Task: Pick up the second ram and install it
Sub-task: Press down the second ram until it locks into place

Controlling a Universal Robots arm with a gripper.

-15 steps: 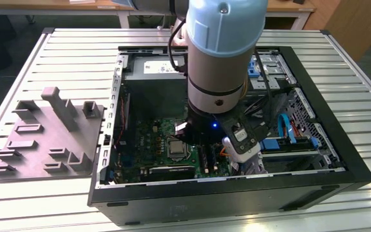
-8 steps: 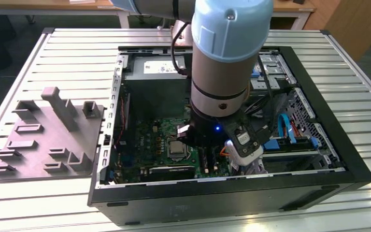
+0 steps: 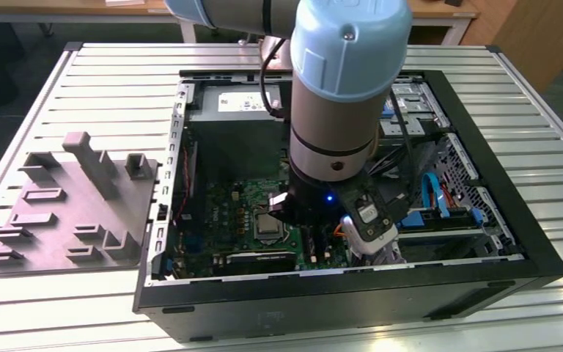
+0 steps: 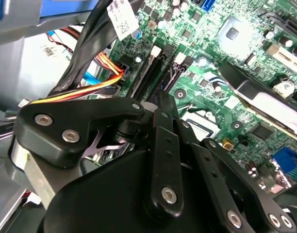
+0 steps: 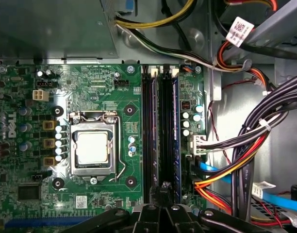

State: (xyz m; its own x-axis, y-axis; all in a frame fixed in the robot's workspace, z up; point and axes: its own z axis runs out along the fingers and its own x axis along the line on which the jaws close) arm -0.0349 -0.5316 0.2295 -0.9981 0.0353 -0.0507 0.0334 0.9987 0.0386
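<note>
Directly below, my gripper [image 5: 160, 206] hung over the motherboard slots [image 5: 160, 131]; their long axis ran away from it; grip empty; second ram unseen

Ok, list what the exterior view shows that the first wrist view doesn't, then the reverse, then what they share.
Exterior view: the grey tray on the slatted table, and the arm reaching into the black case. First wrist view: long black slots, yellow-black cables. Shared: green motherboard, processor socket.
</note>
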